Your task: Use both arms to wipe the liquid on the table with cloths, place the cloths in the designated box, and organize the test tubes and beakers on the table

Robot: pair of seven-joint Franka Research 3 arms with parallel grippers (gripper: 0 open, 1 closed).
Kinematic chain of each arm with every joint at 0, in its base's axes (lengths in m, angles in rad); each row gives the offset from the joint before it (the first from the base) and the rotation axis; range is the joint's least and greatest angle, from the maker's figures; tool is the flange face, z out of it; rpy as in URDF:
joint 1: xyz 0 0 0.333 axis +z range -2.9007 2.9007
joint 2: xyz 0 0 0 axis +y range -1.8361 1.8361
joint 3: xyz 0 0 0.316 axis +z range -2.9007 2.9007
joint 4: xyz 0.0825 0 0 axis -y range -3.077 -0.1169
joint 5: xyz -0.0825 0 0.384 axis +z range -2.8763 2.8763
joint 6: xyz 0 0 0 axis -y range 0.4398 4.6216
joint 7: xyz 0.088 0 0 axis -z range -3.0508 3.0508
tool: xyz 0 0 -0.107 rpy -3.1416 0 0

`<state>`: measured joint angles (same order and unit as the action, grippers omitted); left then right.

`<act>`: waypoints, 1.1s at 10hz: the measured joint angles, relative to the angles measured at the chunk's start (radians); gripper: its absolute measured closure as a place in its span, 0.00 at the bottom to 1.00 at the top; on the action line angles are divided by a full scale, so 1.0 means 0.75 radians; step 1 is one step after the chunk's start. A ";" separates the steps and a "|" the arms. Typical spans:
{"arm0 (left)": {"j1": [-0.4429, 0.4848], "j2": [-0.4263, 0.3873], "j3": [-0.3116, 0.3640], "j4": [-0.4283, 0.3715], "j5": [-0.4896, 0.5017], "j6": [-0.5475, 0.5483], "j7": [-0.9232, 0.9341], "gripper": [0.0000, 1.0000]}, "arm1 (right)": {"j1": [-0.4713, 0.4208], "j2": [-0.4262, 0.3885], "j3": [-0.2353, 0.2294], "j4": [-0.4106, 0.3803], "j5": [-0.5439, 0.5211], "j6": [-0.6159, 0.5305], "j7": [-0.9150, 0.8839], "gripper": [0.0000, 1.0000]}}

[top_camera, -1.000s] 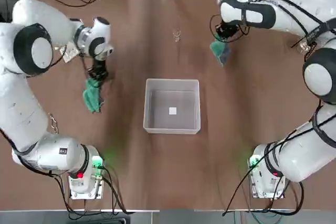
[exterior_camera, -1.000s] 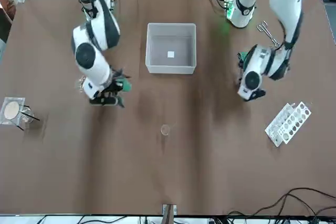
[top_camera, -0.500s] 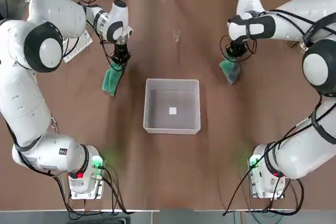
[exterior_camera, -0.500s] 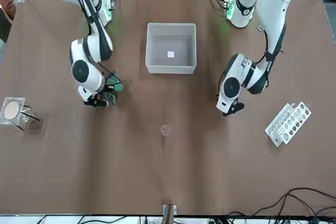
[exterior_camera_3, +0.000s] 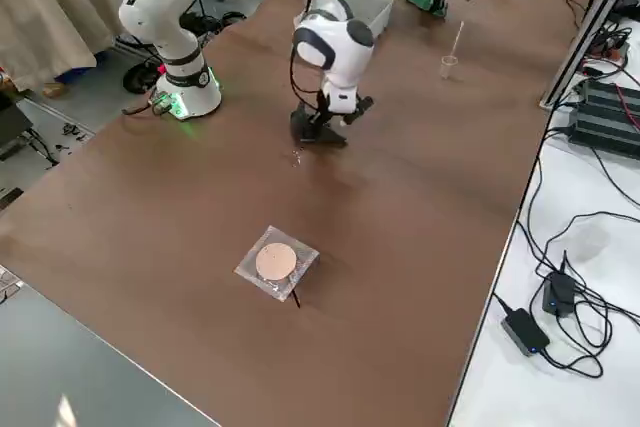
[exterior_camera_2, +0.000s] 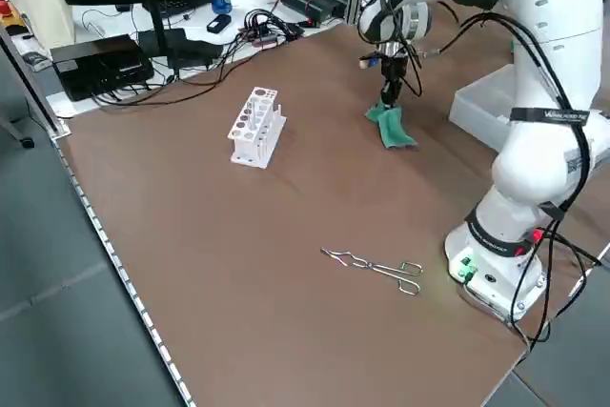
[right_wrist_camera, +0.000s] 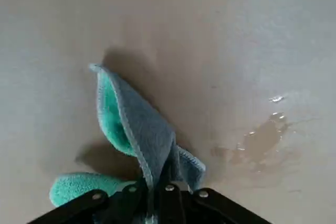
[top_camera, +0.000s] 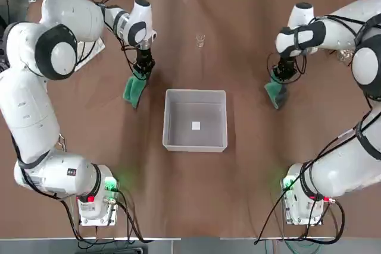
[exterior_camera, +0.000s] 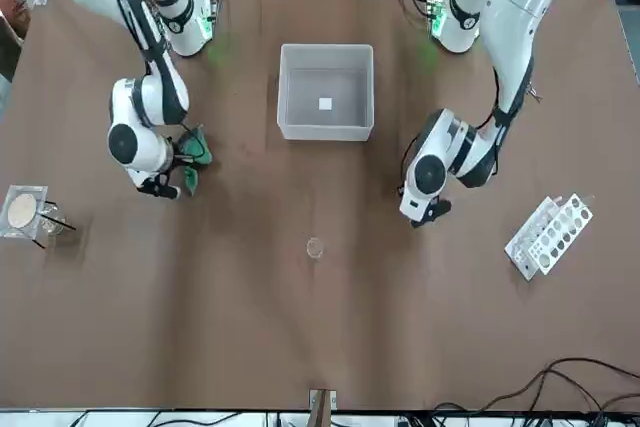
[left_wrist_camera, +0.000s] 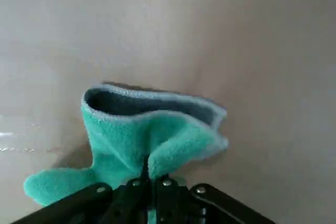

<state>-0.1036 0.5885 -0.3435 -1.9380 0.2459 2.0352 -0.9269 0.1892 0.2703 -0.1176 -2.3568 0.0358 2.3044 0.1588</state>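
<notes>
From overhead, the left tool pinches a teal cloth that drapes onto the bench left of the grey-white box; the right tool clamps a second cloth on the box's right. From the front, a small glass stands apart, and a white rack lies beyond the left arm. In the left wrist view the fingers sit closed on folded teal fabric. The right wrist view shows a wet patch just beside that cloth — not under it.
</notes>
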 joint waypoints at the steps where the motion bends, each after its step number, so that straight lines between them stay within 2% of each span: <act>1: 0.007 0.001 0.028 -0.008 0.000 -0.090 0.036 0.96 | -0.083 0.006 -0.001 -0.014 0.000 0.050 -0.118 0.91; 3: 0.008 -0.014 0.121 -0.050 -0.004 -0.165 0.119 0.96 | -0.231 0.024 -0.001 -0.076 0.000 0.206 -0.336 0.91; 7: 0.020 -0.092 0.430 -0.232 0.098 -0.167 0.378 0.96 | -0.495 0.023 0.003 -0.078 0.002 0.251 -0.773 0.91; 9: 0.031 -0.120 0.528 -0.277 0.160 -0.165 0.465 0.96 | -0.538 0.024 0.005 -0.077 0.001 0.253 -0.848 0.91; 11: 0.040 -0.146 0.571 -0.286 0.180 -0.144 0.525 0.96 | -0.519 0.024 0.020 -0.083 0.003 0.238 -0.848 0.91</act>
<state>-0.0736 0.4787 0.0849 -2.1526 0.3808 1.9270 -0.5334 -0.1997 0.2881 -0.1025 -2.4189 0.0382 2.4829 -0.4768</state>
